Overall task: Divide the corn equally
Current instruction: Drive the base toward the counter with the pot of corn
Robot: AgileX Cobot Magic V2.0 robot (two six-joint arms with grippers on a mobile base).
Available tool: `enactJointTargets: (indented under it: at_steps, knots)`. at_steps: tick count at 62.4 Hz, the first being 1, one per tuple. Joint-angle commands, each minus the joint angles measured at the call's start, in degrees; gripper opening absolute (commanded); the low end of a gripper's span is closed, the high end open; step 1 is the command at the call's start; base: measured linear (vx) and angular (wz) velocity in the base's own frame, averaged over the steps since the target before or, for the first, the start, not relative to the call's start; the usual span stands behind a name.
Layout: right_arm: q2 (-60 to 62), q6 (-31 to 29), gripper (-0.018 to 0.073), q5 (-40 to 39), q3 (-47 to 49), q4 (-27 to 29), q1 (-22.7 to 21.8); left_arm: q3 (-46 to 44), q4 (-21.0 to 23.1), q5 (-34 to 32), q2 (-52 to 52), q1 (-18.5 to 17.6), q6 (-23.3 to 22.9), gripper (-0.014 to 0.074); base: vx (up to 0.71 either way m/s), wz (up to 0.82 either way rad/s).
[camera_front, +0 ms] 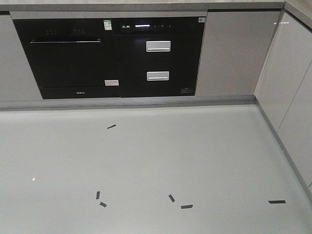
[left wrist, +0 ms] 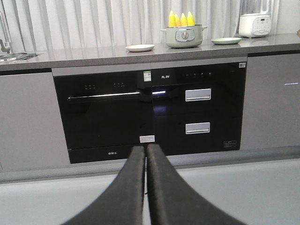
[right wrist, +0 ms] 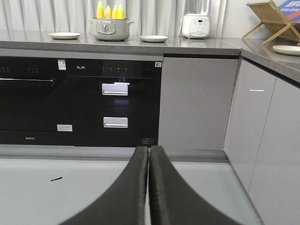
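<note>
corn (left wrist: pixel 181 19): 4 yel cobs upright | L end effector (left wrist: pixel 146 152), R end effector (right wrist: pixel 149 152): closed, empty

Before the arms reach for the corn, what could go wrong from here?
The corn stands upright, packed close in the pot; pulling one cob may tip its neighbours out.
The left gripper and the right gripper are shut and must open first.
The white plate and the green plate look shallow; a cob may roll off.

Four yellow corn cobs (left wrist: pixel 183 19) are standing upright in a pot (left wrist: pixel 183 38), well beyond and above the left fingers (left wrist: pixel 133 187).
</note>
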State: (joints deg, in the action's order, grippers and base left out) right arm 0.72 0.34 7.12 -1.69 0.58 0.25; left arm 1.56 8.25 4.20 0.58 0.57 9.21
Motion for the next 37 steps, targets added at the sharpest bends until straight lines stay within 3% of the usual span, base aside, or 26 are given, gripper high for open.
enactJointTargets:
  at_steps: [1,37]
  knots:
    - [0.4,0.0,-0.0004,-4.5,-0.5,-0.3,-0.3,0.2,0.1,-4.2,1.0,-0.1,-0.6,-0.0007,0.0,0.0]
    - [0.4,0.0,-0.0004,-4.5,-0.5,-0.3,-0.3,0.2,0.1,-4.2,1.0,-0.1,-0.6,-0.0007,0.0,0.0]
